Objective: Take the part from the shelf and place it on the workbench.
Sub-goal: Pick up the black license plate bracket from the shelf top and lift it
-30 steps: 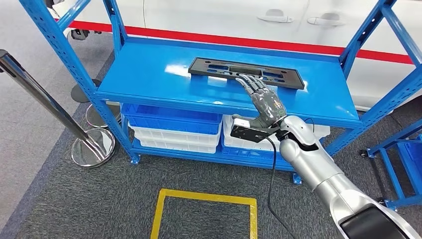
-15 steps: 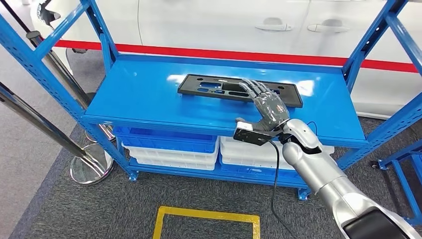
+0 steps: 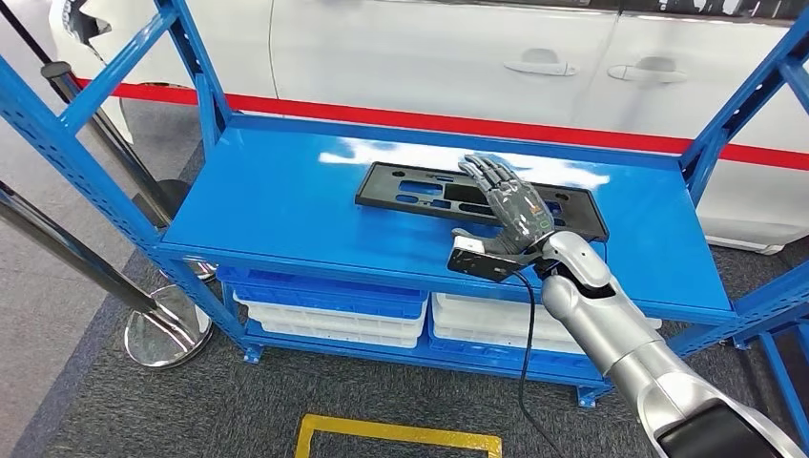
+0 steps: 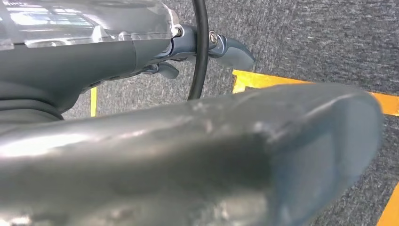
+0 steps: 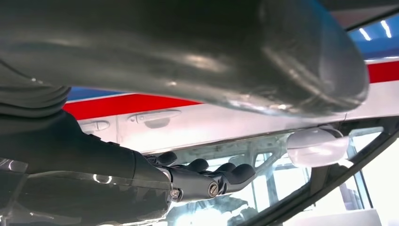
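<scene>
**Right hand over the part on the top shelf**

On the top level of the blue shelf (image 3: 286,205), a flat black part (image 3: 420,191) with several cut-out slots lies lengthwise, nearer the rear edge than the front. No brand, label or writing can be read on the part, the shelf or anything else nearby. The right hand (image 3: 510,205), at the end of a silver arm, reaches over the front edge of the shelf and lies over the right-centre of the part, fingers (image 3: 487,172) extended and slightly apart, holding nothing; whether they touch the part cannot be told. A black box-shaped module (image 3: 482,260) with a cable sits at the wrist, just above the shelf's front lip. In the right wrist view the dark fingers (image 5: 221,175) appear extended side by side. The left hand (image 4: 207,49) is seen in the left wrist view over grey carpet (image 4: 306,33) and yellow floor tape (image 4: 263,80); how its fingers stand cannot be told. Open blue surface lies left of the part and along the front edge. Blue uprights stand at the shelf's corners. Blue and white bins (image 3: 324,305) are stacked on the lower level. A white car (image 3: 429,57) with a red stripe stands behind the shelf, and a chrome stanchion base (image 3: 167,334) rests on the floor at left.
</scene>
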`<state>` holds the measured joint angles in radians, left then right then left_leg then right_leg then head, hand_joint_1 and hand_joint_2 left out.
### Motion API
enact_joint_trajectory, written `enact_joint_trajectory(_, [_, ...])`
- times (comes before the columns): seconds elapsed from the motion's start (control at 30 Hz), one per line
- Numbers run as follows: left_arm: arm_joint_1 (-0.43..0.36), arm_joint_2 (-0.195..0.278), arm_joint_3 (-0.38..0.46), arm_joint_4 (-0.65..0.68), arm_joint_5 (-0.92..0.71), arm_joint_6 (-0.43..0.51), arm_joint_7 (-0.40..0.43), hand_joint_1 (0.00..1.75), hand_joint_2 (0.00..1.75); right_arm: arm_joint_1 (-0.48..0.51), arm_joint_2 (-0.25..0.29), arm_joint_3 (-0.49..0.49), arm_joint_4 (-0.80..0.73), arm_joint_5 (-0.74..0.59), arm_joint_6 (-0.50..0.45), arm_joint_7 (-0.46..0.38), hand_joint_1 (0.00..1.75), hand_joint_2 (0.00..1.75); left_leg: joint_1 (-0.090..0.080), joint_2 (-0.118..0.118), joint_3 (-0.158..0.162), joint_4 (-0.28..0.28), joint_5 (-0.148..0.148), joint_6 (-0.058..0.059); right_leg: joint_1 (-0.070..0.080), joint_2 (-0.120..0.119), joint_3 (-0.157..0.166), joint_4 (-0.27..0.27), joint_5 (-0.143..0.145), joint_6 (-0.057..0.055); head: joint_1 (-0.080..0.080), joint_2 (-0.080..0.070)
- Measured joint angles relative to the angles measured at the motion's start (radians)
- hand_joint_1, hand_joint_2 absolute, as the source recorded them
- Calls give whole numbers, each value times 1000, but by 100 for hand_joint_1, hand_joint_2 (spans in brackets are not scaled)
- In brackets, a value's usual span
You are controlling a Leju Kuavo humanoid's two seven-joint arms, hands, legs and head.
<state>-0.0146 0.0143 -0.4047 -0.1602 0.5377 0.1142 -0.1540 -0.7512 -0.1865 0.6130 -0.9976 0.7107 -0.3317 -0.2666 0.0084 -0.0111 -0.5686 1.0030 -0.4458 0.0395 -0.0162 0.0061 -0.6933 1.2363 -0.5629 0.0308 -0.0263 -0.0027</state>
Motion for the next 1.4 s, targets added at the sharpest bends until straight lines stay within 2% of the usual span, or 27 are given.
enact_joint_trajectory(0.07, [2,0,0,0,0,0,1,0,0,1,-1,0,1,0,0,1,0,0,1,0,26,0,-21,-6,-2,-1,28,-118,100,-2,0,0])
enact_joint_trajectory(0.1, [2,0,0,0,0,0,1,0,0,1,-1,0,1,1,0,2,0,0,1,0,34,0,-29,-10,1,-2,40,-173,131,-6,0,0])
enact_joint_trajectory(0.13, [1,0,0,1,0,0,1,0,0,2,-2,0,2,2,-1,3,0,44,1,-1,38,0,-35,-16,5,-3,47,-206,151,-13,0,0])
enact_joint_trajectory(0.2, [-3,-1,-1,1,0,1,1,0,0,5,-3,0,3,6,-2,6,0,131,1,-1,45,0,-43,-29,12,-4,49,-224,146,-29,0,0])
enact_joint_trajectory(0.23, [-3,-1,-1,1,0,2,0,0,0,6,-3,0,3,9,-3,9,0,175,1,0,48,2,-49,-35,11,-3,57,-225,148,-37,0,0])
enact_joint_trajectory(0.3, [-4,-1,-2,1,-2,5,-2,0,0,6,-4,0,3,17,-6,17,0,175,2,3,40,38,-65,-43,7,-3,75,-233,142,-49,0,0])
enact_joint_trajectory(0.33, [-5,-1,-4,1,-1,8,-2,0,0,6,-5,0,3,21,-7,22,0,175,3,4,16,86,-82,-46,6,-3,84,-237,138,-54,0,0])
enact_joint_trajectory(0.43, [-6,-2,-5,1,8,13,5,0,0,16,-8,0,9,34,-7,37,0,175,5,5,-98,271,-144,-55,9,-3,98,-236,124,-65,0,0])
enact_joint_trajectory(0.47, [-5,-2,-5,1,11,14,7,0,0,20,-8,0,13,38,-6,41,0,175,5,5,-120,289,-141,-55,10,-2,103,-235,119,-65,0,0])
enact_joint_trajectory(0.5, [-4,-2,-6,1,13,14,9,0,0,23,-9,0,16,41,-3,44,0,175,4,5,-124,270,-115,-54,11,-1,110,-234,113,-64,0,0])
enact_joint_trajectory(0.57, [-3,-2,-6,1,15,14,13,0,0,25,-10,0,24,47,6,49,0,175,4,5,-91,152,-25,-47,11,1,125,-231,99,-60,0,0])
enact_joint_trajectory(0.6, [-3,-2,-6,1,16,13,15,0,0,24,-11,0,29,50,12,51,0,175,1,5,-74,93,5,-43,12,1,130,-230,94,-57,0,0])
enact_joint_trajectory(0.63, [-3,-1,-6,1,17,13,16,0,0,24,-11,0,34,53,18,53,0,175,-1,5,-62,52,21,-39,12,1,130,-228,90,-53,0,0])
enact_joint_trajectory(0.7, [-3,-1,-6,1,18,13,18,0,0,26,-14,0,44,58,28,57,0,175,-5,4,-57,21,24,-34,15,1,126,-224,85,-46,0,0])
enact_joint_trajectory(0.77, [-2,-2,-6,1,19,13,18,0,0,29,-16,0,50,59,37,57,0,175,-6,3,-55,14,32,-34,15,0,125,-223,82,-48,0,0])
enact_joint_trajectory(0.83, [-3,-2,-6,1,19,12,17,0,0,30,-16,1,53,61,51,55,0,175,-7,1,-55,14,32,-34,14,0,127,-226,83,-51,0,0])
enact_joint_trajectory(0.97, [-5,-2,-6,1,19,10,17,0,0,29,-16,11,54,72,66,57,0,175,-8,-1,-54,15,29,-29,14,-1,131,-233,83,-49,0,0])
enact_joint_trajectory(1.17, [-8,-4,-6,1,21,10,16,0,0,29,-10,39,59,86,82,61,0,175,-9,0,-54,16,28,-25,13,-1,132,-236,85,-36,0,0])
enact_joint_trajectory(1.4, [-8,-6,-6,1,26,10,19,0,0,29,18,78,73,112,90,85,0,175,-8,0,-53,16,29,-24,13,-1,132,-235,85,-31,0,0])
